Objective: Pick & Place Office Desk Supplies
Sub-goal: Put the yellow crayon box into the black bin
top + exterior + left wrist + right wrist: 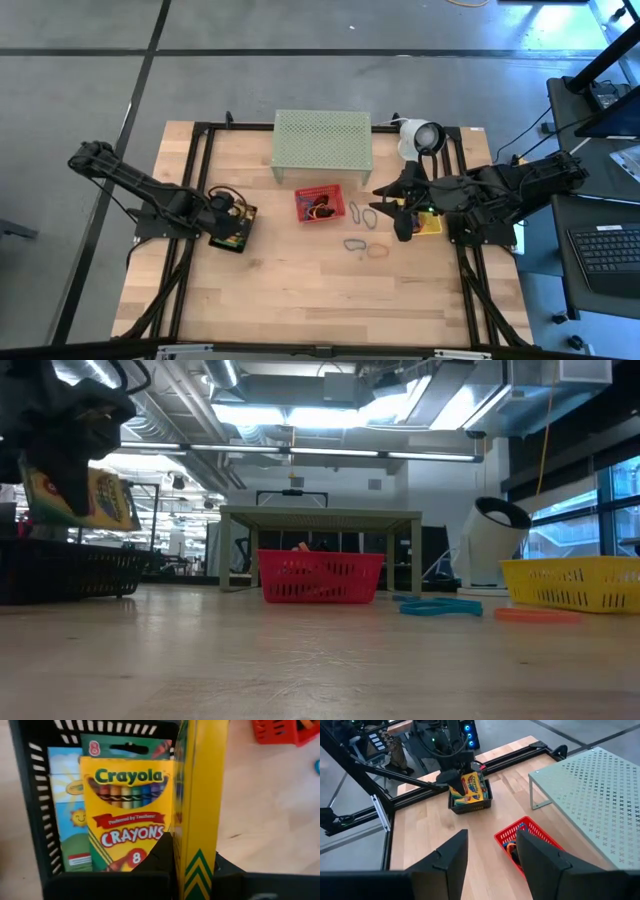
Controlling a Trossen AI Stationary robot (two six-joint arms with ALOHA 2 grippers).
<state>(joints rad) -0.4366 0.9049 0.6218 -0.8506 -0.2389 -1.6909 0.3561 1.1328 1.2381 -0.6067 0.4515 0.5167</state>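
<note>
Yellow cardboard fills the left jaws: the left gripper (192, 875) is clamped on 1 crayon box (197, 800), held edge-on over the black basket (232, 230) near the left edge of the surface (300, 290). Inside that basket, 1 more crayon box (127, 815) lies flat with its printed face showing, and other cartons sit behind and beside it. From table height the held box hangs tilted above the basket's rim, clear of the wood.

Over toward the right edge, the right gripper (490, 855) hovers with its jaws apart and nothing between them, above the bare wood between the red basket (322, 205) and the yellow basket (430, 222). The red basket sits near the middle of the surface, just in front of the pale green mesh stand (322, 145) at the far edge, with small dark and orange items inside that are too small to tell apart. Loose rubber-band loops lie on the wood between the red basket and the right arm: a grey loop (355, 243), an orange loop (378, 250), and 2 more pale loops (362, 214) closer to the red basket. A white round device (420, 135) stands at the far right corner beside the stand.
</note>
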